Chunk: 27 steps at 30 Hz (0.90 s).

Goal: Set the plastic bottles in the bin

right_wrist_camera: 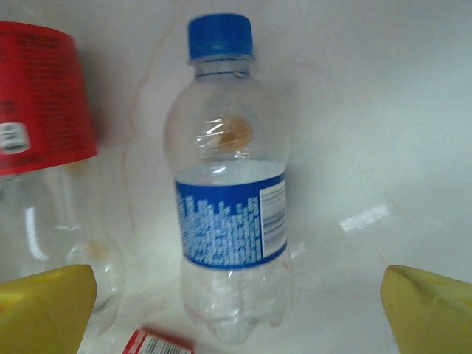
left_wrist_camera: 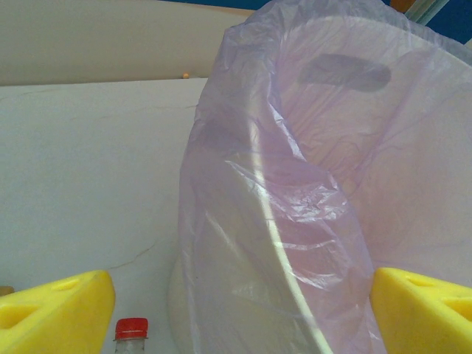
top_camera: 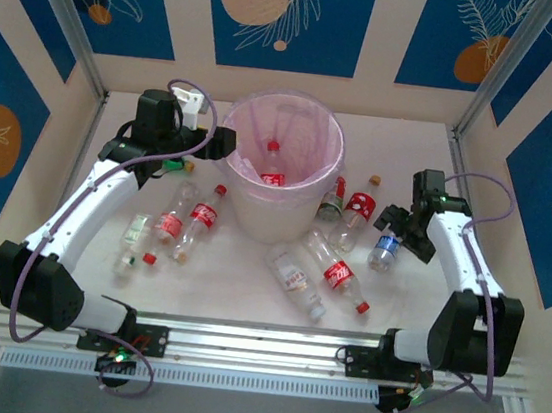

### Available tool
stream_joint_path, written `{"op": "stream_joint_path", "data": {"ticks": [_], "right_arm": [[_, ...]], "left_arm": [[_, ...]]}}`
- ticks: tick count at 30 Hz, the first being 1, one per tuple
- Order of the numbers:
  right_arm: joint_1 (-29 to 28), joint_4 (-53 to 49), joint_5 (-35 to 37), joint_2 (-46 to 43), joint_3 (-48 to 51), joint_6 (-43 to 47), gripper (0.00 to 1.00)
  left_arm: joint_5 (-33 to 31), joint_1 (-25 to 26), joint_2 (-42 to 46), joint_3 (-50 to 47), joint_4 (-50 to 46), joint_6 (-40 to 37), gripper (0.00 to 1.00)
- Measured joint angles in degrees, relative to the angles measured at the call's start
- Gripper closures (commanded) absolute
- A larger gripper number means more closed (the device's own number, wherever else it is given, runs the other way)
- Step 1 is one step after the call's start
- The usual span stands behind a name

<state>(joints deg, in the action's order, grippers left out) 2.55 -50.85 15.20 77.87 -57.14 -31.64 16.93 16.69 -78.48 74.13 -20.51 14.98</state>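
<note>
- Lying on its side on the table (top_camera: 234,300), blue bottle (right_wrist_camera: 228,199): blue cap, blue wrap label with white small print and a barcode panel at one edge. The print is too blurred to read. Its long axis runs up-down in the right wrist view, cap toward the top.
- Just left of it in that view, red-label bottle (right_wrist_camera: 44,103): fine dark print and a white barcode box, not legible.
- Right gripper (right_wrist_camera: 240,295) hangs over the blue bottle. Its yellow fingers (right_wrist_camera: 44,310) are spread wide, one each side of the base end, clear of the plastic, gripping nothing.
- Binned bottle (top_camera: 273,166): inside the bin, red cap uppermost, red label with a white mark too small to read.
- Diagonal bottle (top_camera: 338,275): lies on its side near and right of the bin, red label, red cap at the near-right end. A clear bottle (top_camera: 292,279) lies roughly parallel beside it.
- Left pair (top_camera: 189,218): two red-label bottles on their sides, side by side, long axes roughly near-far. White script on the labels, unreadable at this size.
- Bin (top_camera: 241,122): far centre of the table, upright, pinkish-purple liner (left_wrist_camera: 295,206) draped over the rim.
- Left gripper (left_wrist_camera: 242,295): just beside the bin's left wall, jaws apart and empty, the liner facing them.
</note>
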Motion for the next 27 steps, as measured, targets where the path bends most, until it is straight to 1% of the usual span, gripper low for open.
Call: {"op": "stream_joint_path", "data": {"ticks": [10, 20, 22, 27], "right_arm": [[3.72, 10.01, -3.15, 9.53, 2.43, 0.42, 0.02], [4.5, 15.13, -4.94, 14.99, 2.58, 0.72, 0.06], [4.5, 15.63, -4.94, 15.23, 2.67, 0.74, 0.08], [4.5, 15.82, -4.94, 15.32, 2.8, 1.11, 0.19]], "left_arm": [[0.0, 0.0, -0.02, 0.0, 0.0, 0.0, 0.11], [0.0, 0.0, -0.02, 0.0, 0.0, 0.0, 0.11], [-0.02, 0.0, -0.02, 0.0, 0.0, 0.0, 0.11], [0.0, 0.0, -0.02, 0.0, 0.0, 0.0, 0.11]]}}
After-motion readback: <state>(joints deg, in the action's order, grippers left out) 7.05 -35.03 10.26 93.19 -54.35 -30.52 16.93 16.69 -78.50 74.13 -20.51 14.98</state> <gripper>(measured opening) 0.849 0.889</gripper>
